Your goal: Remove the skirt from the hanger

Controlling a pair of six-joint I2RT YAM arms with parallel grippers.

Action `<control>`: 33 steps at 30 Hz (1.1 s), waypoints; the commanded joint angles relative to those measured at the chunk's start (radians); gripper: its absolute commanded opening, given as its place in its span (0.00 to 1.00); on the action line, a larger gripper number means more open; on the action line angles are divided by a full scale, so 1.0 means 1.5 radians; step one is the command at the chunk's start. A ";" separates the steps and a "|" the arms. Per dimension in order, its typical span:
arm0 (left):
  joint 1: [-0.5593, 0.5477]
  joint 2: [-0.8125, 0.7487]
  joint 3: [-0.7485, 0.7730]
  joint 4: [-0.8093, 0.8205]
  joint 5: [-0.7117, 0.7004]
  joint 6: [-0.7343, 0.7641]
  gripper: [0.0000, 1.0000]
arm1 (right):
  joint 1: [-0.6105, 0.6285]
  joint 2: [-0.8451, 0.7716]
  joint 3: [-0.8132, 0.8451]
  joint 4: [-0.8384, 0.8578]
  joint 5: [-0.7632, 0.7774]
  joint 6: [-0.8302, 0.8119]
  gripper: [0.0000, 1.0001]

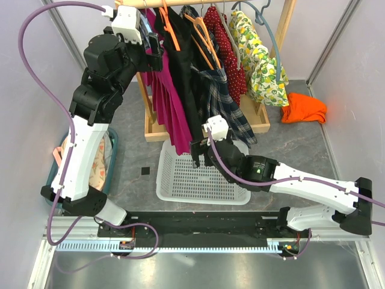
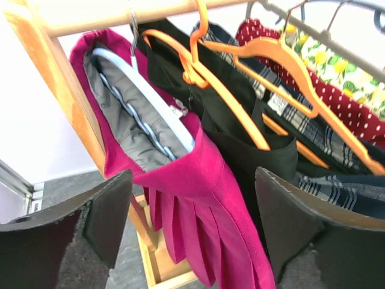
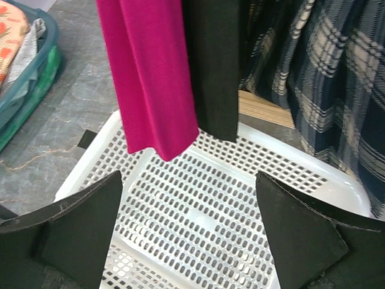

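The plaid skirt [image 1: 224,99] hangs in the middle of the rack on a pale orange hanger [image 1: 201,36]. In the left wrist view the hanger [image 2: 301,75] slopes down over the skirt [image 2: 346,192] at the right. My left gripper [image 1: 151,48] is up by the rail, open, its jaws [image 2: 192,201] facing the magenta garment [image 2: 204,198] with nothing held. My right gripper [image 1: 201,153] is low in front of the rack, open and empty [image 3: 189,208], above the white basket [image 3: 180,241]. The skirt's hem [image 3: 337,84] hangs up and to the right of it.
On the wooden rack [image 1: 258,123] also hang a black garment [image 1: 183,78] on a brighter orange hanger [image 2: 210,87], a red dotted garment [image 1: 225,42] and a lemon-print one [image 1: 261,60]. A teal laundry tub [image 1: 113,144] stands left. Orange cloth [image 1: 304,108] lies at right.
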 commanded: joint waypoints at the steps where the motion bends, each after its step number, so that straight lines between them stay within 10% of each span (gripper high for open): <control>1: 0.002 -0.036 -0.023 0.109 -0.028 -0.025 0.93 | 0.005 0.007 -0.007 0.044 -0.022 0.011 0.98; 13: 0.002 0.116 0.126 0.131 -0.165 -0.048 0.81 | 0.014 0.011 -0.026 0.060 -0.039 0.022 0.98; 33: 0.084 0.219 0.094 0.102 -0.176 -0.131 0.80 | 0.015 -0.031 -0.068 0.064 -0.032 0.028 0.98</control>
